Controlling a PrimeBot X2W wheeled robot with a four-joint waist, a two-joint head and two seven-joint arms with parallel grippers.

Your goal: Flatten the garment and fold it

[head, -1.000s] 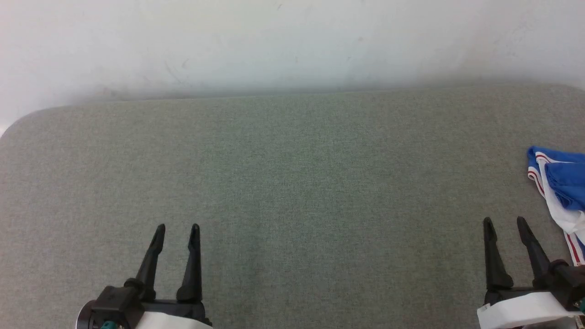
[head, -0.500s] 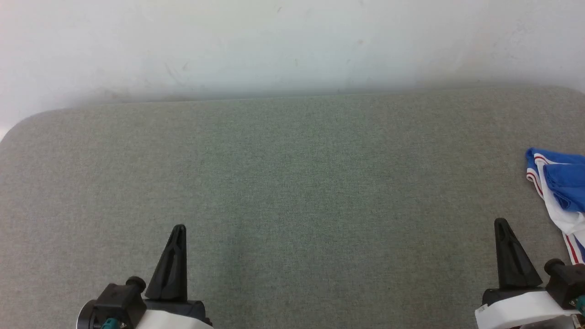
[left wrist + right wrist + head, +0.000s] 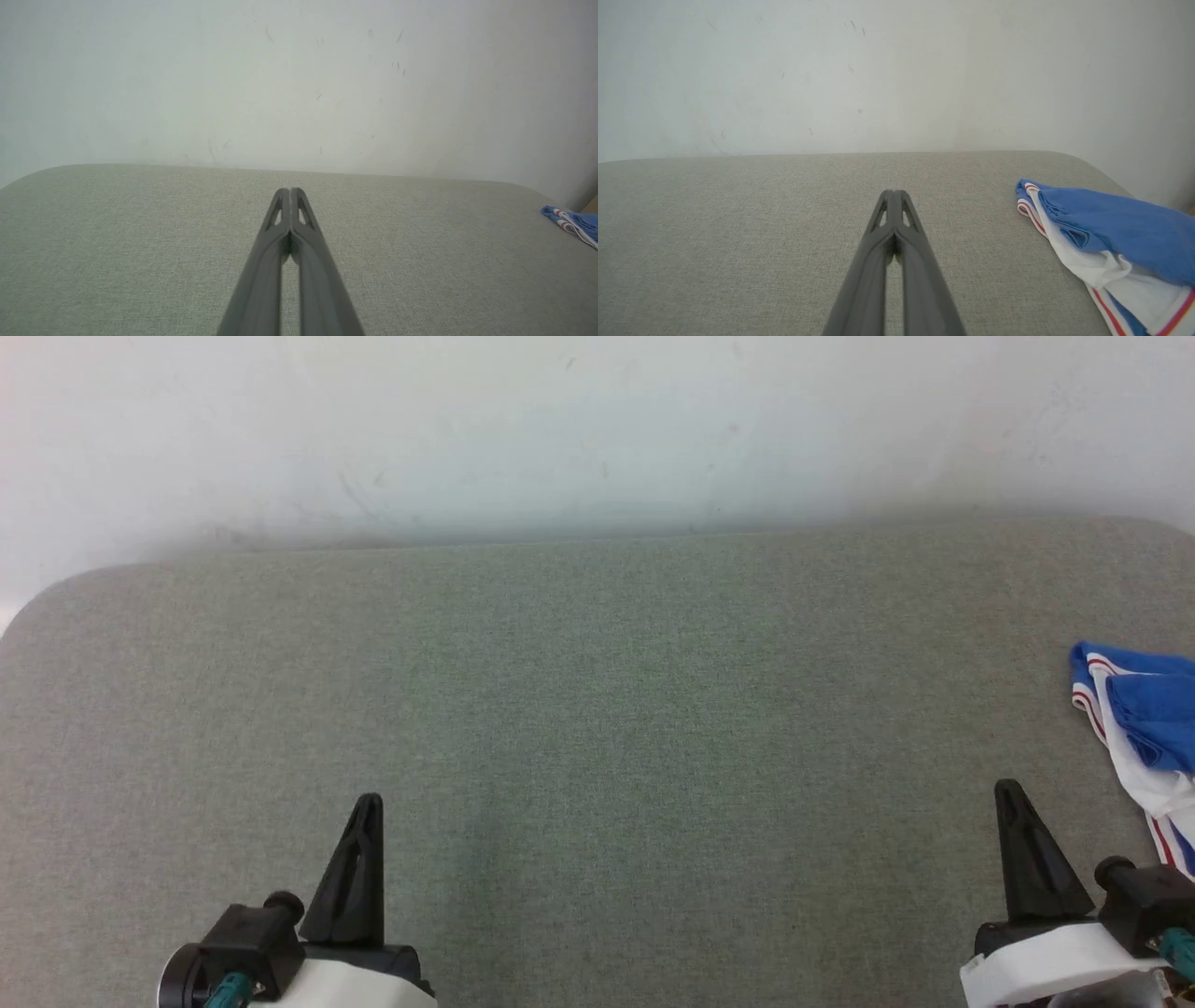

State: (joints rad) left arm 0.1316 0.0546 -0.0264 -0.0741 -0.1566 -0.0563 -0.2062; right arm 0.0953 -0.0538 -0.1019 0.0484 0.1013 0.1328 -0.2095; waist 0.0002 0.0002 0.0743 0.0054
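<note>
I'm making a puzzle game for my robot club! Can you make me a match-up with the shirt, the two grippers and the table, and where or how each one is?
Things:
1. garment
2. left gripper
3. right gripper
4. table

Descriptions:
A. grey-green, lying under everything
B. shut and empty, close to the garment
C. bunched up, blue and white, at the far right
D. shut and empty, far from the garment

Pairs: 1-C, 2-D, 3-B, 4-A
</note>
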